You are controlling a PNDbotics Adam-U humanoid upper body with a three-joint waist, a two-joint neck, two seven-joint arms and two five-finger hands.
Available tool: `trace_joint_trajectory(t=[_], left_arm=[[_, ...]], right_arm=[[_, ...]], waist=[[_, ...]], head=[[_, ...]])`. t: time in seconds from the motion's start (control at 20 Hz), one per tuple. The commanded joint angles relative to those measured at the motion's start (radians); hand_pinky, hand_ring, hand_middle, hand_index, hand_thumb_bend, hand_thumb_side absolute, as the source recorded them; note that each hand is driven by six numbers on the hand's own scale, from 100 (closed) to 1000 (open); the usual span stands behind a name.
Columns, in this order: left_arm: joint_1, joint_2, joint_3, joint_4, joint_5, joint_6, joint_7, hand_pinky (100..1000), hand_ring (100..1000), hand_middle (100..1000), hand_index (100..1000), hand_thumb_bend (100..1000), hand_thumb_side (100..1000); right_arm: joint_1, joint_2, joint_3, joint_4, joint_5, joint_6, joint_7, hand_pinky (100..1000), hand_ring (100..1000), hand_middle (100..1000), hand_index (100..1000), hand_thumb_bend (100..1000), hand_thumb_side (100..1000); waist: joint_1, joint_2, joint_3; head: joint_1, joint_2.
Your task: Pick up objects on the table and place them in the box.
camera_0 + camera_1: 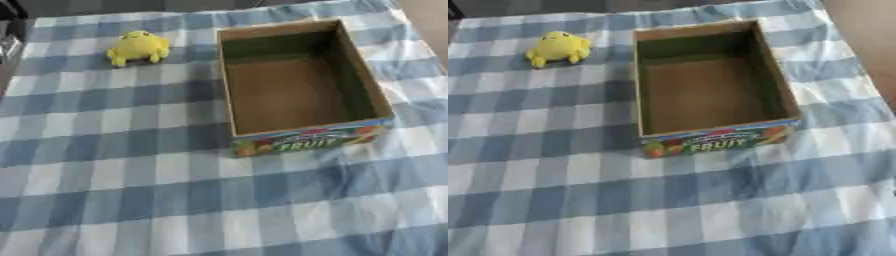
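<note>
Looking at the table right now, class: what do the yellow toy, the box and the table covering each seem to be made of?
Yellow toy: probably soft plush, matte and rounded, though rubber is possible.
Box: cardboard, with dull green inner walls and a glossy printed front reading FRUIT.
Cloth: woven fabric, blue and white checks, slightly wrinkled.

Yellow plush toy (137,48) on the checked cloth, left of the box (302,139) — open, empty, "FRUIT" printed front.

A blue-and-white checked cloth (114,170) is covering the table (859,35), lying in soft creases. Bare brownish surface is showing past the cloth's right edge, and a dark grey floor (114,7) is running along the far side.
</note>
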Motion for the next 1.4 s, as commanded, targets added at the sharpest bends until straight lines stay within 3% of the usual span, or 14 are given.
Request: trace_joint_trajectory(t=[0.05,0.2,0.35,0.55,0.7,0.95,1.4], left_arm=[[-0.055,0.023,-0.01,0.067,-0.093,-0.032,-0.028,774,829,760,966,100,504],[-0.099,0.005,-0.018,0.122,-0.166,-0.048,-0.044,802,851,775,970,100,534],[-0.132,-0.02,-0.028,0.157,-0.203,-0.061,-0.053,826,880,818,985,197,560],[-0.162,-0.057,-0.043,0.201,-0.159,-0.058,-0.113,819,899,868,1000,202,460],[-0.183,-0.082,-0.05,0.218,-0.088,-0.025,-0.191,819,914,908,1000,173,462],[-0.211,-0.102,-0.045,0.21,0.008,0.081,-0.306,825,925,913,1000,222,509],[-0.241,-0.101,-0.039,0.227,-0.033,0.214,-0.333,853,939,920,1000,298,580]], right_arm=[[-0.014,-0.027,0.002,-0.018,-0.01,-0.003,0.008,915,873,671,838,100,723],[-0.015,-0.028,0.005,-0.018,-0.011,-0.002,0.011,916,874,671,838,100,726],[-0.017,-0.028,0.007,-0.018,-0.011,-0.002,0.013,917,874,670,837,100,728],[-0.02,-0.025,0.01,-0.018,-0.013,-0.001,0.017,920,876,669,837,100,731],[-0.021,-0.023,0.011,-0.018,-0.013,-0.001,0.019,921,876,668,837,100,732],[-0.025,-0.018,0.013,-0.018,-0.015,-0.001,0.023,922,876,667,836,100,732],[-0.033,-0.015,0.022,-0.018,-0.022,-0.003,0.034,926,879,665,835,100,739]], waist=[[0.003,-0.014,-0.003],[0.012,-0.007,-0.011],[0.018,0.001,-0.019],[0.024,0.011,-0.029],[0.029,0.016,-0.037],[0.036,0.02,-0.051],[0.06,0.028,-0.085]], head=[[0.009,-0.019],[0.015,-0.029],[0.019,-0.038],[0.026,-0.046],[0.032,-0.05],[0.042,-0.055],[0.073,-0.078]])
